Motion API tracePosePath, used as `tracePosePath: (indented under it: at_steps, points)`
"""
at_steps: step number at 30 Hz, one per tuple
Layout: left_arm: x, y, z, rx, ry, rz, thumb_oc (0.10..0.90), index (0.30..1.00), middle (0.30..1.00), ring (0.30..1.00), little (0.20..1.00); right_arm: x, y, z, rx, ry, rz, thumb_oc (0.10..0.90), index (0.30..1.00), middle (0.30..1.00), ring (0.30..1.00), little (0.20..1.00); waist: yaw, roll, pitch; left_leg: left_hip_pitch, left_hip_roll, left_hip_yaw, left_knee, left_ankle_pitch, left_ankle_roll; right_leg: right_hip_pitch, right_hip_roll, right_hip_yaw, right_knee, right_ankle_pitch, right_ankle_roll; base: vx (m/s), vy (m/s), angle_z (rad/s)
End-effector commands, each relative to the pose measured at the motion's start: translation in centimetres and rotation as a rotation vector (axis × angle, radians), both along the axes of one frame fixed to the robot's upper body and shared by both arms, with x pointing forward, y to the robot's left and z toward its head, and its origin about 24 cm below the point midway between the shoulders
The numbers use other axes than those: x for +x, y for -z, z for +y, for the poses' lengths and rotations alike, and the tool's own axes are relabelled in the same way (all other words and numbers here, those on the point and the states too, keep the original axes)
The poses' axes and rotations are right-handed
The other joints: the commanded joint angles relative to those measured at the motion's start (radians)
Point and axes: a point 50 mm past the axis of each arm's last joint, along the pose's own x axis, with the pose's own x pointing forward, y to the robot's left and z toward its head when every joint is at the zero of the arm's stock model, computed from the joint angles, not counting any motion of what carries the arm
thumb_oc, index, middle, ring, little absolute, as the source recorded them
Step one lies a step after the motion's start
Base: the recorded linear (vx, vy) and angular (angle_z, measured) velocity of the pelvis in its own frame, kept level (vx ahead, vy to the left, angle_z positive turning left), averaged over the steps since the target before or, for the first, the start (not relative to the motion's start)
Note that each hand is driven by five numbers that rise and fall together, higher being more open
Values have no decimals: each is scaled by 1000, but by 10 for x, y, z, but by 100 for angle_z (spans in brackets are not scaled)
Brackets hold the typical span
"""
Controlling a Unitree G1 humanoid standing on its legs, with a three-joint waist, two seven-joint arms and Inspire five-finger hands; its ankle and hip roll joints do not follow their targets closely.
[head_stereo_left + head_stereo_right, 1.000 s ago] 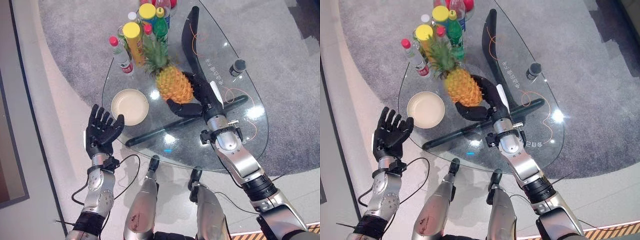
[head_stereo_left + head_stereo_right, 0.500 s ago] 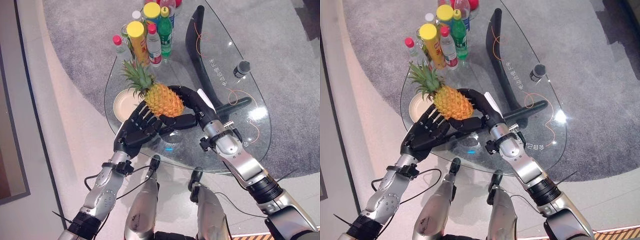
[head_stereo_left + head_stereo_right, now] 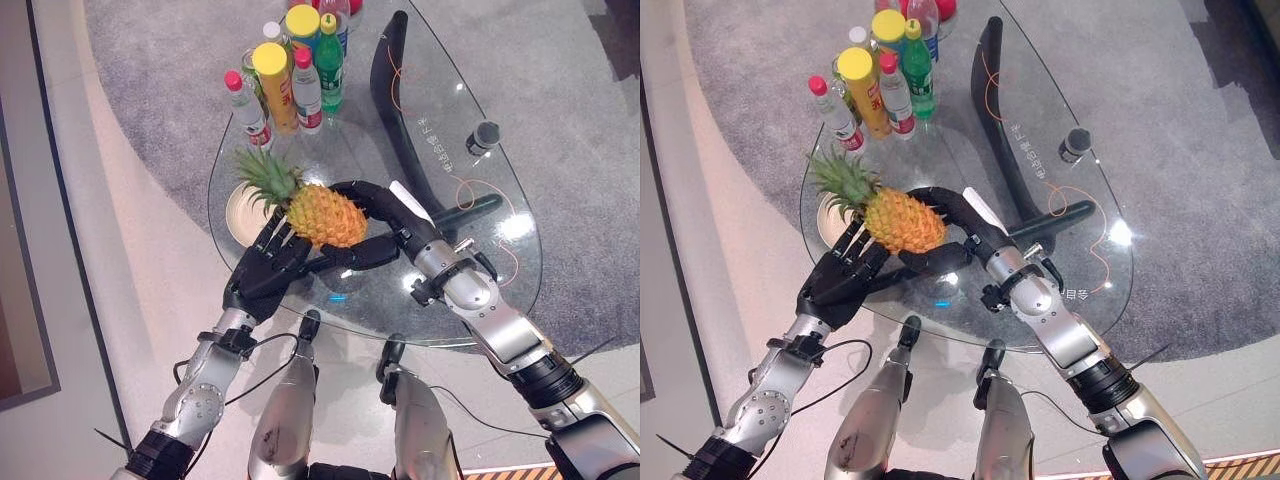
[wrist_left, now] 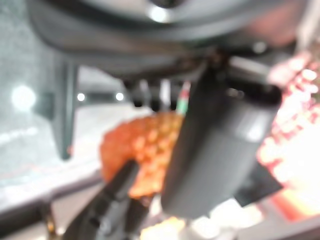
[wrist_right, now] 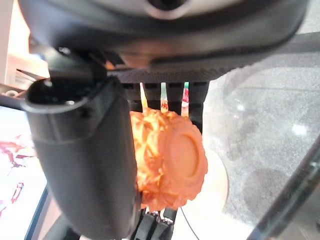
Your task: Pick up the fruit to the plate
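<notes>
I am looking down from the head cameras at a glass desk [image 3: 470, 290] standing on grey carpet. My right robot hand [image 3: 385, 225] is grasping a pineapple [image 3: 322, 214], its fingers curling over the far side of the fruit and its thumb hooking under the near side. The pineapple is hanging above the desk, tilted, with its green leafy crown pointing toward my left, over a cream plate [image 3: 243, 213] that is lying on the glass. My left robot hand [image 3: 268, 270] is reaching in from the lower left with its fingers spread and straight, the fingertips touching the near left side of the fruit.

At the far end of the desk a cluster of bottles [image 3: 290, 70] is standing upright, some with yellow caps, some red, one green. A small dark cylinder [image 3: 481, 135] is sitting near the desk's right edge.

The right wrist view is adding what the head cameras cannot show: the round flat base of the pineapple [image 5: 172, 162], facing the camera, pressed against the thumb, with the plate [image 5: 217, 185] behind it. The left wrist view is showing the fruit [image 4: 142, 150] blurred, past that hand's thumb.
</notes>
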Motion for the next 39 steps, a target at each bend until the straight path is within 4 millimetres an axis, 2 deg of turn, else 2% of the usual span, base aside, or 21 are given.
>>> tracePosePath:
  at_steps: [1, 10, 13, 17, 21, 31, 39]
  points:
    - [-4, -89, -5, -180, 61, -512, 800, 900, 900, 900, 900, -24, -28, 23, 3, -188, -177, 100, 300, 300, 300, 200, -16, -10, -26, 1, -108, 28, 98, -70, 123, 81, 100, 25, -84, 82, -77, -6, -27, 4]
    - [-4, -86, 3, -181, 14, -498, 800, 900, 900, 900, 900, -24, -50, 0, 209, -62, -319, 100, 300, 300, 300, 200, -24, -21, -29, 10, -106, 29, 98, -80, 127, 90, 106, 31, -89, 83, -73, -1, -4, 0]
    - [-4, -83, 5, -192, -10, -486, 800, 900, 900, 900, 900, -31, -60, -8, 284, -46, -382, 100, 300, 300, 300, 200, -34, -21, -36, 13, -105, 31, 99, -84, 128, 91, 110, 40, -89, 82, -72, 0, 0, 0]
    - [-7, -80, 7, -220, -20, -486, 800, 900, 900, 900, 900, -41, -61, -10, 282, -85, -392, 100, 300, 300, 300, 200, -43, -18, -39, 12, -103, 33, 101, -84, 129, 87, 110, 48, -85, 81, -71, 3, 8, 0]
    - [-8, -80, 8, -236, -21, -487, 800, 900, 900, 900, 900, -47, -58, -6, 242, -151, -366, 100, 300, 300, 300, 200, -45, -17, -38, 10, -102, 33, 102, -82, 126, 86, 109, 51, -85, 81, -70, 0, 0, 0]
    - [-6, -82, 2, -232, -5, -482, 800, 900, 900, 900, 900, -52, -49, 22, 117, -362, -265, 100, 300, 300, 300, 200, -39, -13, -26, -3, -106, 23, 110, -73, 123, 79, 106, 53, -78, 81, -72, 0, 0, 0]
    - [-4, -83, -5, -223, 14, -465, 800, 900, 900, 900, 900, -57, -51, 44, 129, -484, -243, 100, 300, 300, 300, 200, -30, -10, -26, -16, -112, 11, 121, -73, 125, 70, 104, 62, -74, 85, -72, 0, 0, 0]
